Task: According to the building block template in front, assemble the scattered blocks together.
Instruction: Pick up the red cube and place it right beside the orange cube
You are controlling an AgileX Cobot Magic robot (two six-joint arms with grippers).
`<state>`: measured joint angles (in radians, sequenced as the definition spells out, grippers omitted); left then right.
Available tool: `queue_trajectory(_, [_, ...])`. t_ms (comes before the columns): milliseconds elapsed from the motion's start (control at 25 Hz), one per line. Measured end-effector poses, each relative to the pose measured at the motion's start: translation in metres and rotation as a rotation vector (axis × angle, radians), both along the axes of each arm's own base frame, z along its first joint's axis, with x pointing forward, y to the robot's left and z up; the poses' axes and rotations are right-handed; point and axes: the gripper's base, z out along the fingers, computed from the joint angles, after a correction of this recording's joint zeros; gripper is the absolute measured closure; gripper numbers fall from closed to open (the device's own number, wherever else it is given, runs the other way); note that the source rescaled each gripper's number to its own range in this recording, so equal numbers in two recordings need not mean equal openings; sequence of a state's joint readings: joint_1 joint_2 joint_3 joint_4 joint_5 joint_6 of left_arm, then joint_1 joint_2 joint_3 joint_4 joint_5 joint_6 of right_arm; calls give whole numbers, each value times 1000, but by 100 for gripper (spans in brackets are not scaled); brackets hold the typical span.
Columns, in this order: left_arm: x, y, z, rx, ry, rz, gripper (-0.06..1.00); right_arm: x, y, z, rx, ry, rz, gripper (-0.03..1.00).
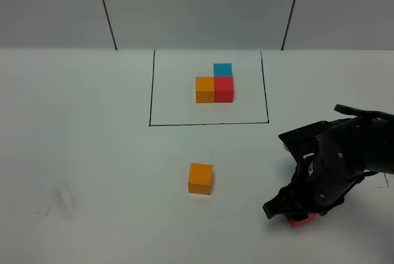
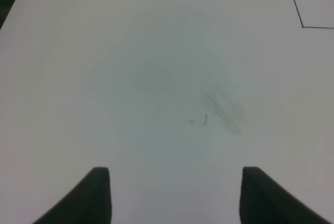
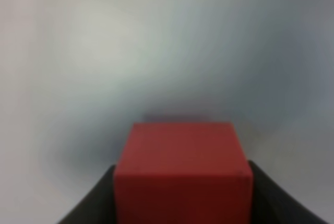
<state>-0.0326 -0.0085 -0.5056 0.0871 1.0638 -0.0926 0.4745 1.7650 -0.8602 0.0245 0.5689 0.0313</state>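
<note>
Down at the front edge of the counter (image 1: 92, 153), toward its right corner, you've got the red cube (image 1: 301, 221). Your right jaws are pinching it, pressed in on both flanks. From the wrist it fills the gap between them. You can't tell whether it sits on the counter or hangs just off it.

Now sweep from the left. Your left jaws are spread apart over the left part of the counter, with bare surface showing between them. A faint grey smudge (image 2: 224, 112) lies just ahead of them.

Moving along, the orange cube (image 1: 201, 178) stands alone mid-counter, nearer the front edge and well apart from the red cube.

Behind it, closer to the back edge, is the building block template (image 1: 215, 84). It has an orange one (image 1: 204, 89) and a red one (image 1: 224, 89) side by side and touching. A light blue one (image 1: 223, 69) is tucked against the back of the red, making an L. The whole trio sits inside the thin black outline (image 1: 209, 124).

Over at the right, your right arm (image 1: 341, 153) hunches low over its catch. Only a sliver of red peeks out in the high view.
</note>
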Motion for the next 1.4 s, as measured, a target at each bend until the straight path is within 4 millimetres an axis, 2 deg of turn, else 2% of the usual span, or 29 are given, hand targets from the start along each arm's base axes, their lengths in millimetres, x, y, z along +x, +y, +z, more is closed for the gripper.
queue_trajectory(120, [0,0,0,0,0,0,73,4,8,22,2,-44,139,95])
queue_trajectory(320, [0,0,0,0,0,0,73,12,37,52,-18,-100,461,95])
queue_trajectory(480, [0,0,0,0,0,0,73,21,55,62,-36,-110,588,95])
queue_trajectory(920, [0,0,0,1,0,0,73,42,80,38,-124,-75,942,95])
queue_trajectory(1120, [0,0,0,1,0,0,73,53,91,30,-137,-68,1009,95])
queue_trajectory(1400, [0,0,0,1,0,0,73,58,101,27,-147,-66,1051,95])
